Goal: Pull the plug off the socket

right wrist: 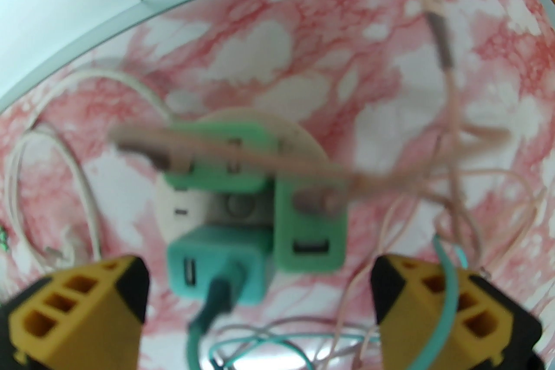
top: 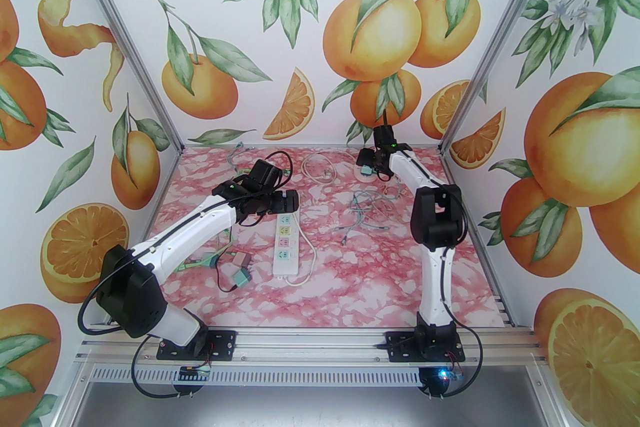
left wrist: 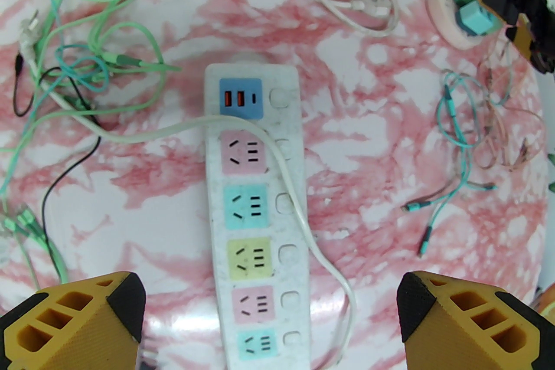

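**Teal block-shaped plastic plug** (right wrist: pixel 243 260), seated in a round cream socket (right wrist: pixel 167 194) near the far edge of the pink marbled desk (top: pixel 350 285), right of its middle. A USB port is seen on the face turned to the right wrist camera, and a teal cable is led out of that same face toward the near edge.

A pale green block-shaped plug (right wrist: pixel 312 229) is seated just beside it in the same socket, and a second green plug (right wrist: pixel 225 181) sits beyond. A thin pink cable is draped across both.

The right gripper (right wrist: pixel 260 277) is held over the teal plug with its fingers spread wide and nothing pinched. The plug lies between them, nearer the finger at the left of the wrist view, with its broad side set across the gap. Its body is judged to rise from the socket toward the gripper, so a straight pull along that axis is called for.

The left gripper (left wrist: pixel 271 288), likewise spread and empty, is held over a long white power strip (left wrist: pixel 243 179) at the desk's middle, well apart from the socket. The right arm is the nearer.
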Available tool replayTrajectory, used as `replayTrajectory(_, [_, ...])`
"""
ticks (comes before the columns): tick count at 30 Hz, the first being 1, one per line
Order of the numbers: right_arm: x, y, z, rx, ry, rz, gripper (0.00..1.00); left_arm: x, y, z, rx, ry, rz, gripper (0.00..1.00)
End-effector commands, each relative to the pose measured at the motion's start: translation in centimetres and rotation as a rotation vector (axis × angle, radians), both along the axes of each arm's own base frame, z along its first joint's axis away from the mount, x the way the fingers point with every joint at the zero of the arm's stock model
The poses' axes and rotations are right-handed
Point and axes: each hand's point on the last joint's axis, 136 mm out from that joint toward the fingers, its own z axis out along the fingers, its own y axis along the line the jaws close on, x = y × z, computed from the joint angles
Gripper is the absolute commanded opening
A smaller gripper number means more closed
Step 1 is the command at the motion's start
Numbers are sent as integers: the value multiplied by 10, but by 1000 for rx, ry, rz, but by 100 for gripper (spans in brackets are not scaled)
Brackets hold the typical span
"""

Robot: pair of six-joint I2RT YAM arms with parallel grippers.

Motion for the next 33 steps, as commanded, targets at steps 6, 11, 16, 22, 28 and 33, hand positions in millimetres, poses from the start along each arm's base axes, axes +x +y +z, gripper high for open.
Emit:
replayTrajectory(6, [32,9,-3,0,-62,93,83,-1,5,14,-5,-14,42,100])
replayTrajectory(11, [26,24,-17,52,-20,154,77,-3,6,11,-2,-4,50,100])
replayTrajectory(16, [4,30,-30,40,50,188,69,-3,5,10,-1,-3,47,100])
replayTrajectory(22, [-24,37,-20,-7,41,220,69,-3,3,8,-11,-1,38,100])
replayTrajectory(28, [-62,56,-14,-42,52,285,69,-7,2,8,-27,-5,28,100])
replayTrajectory(33, [-96,73,-10,-14,47,317,69,-10,3,8,-35,-8,22,100])
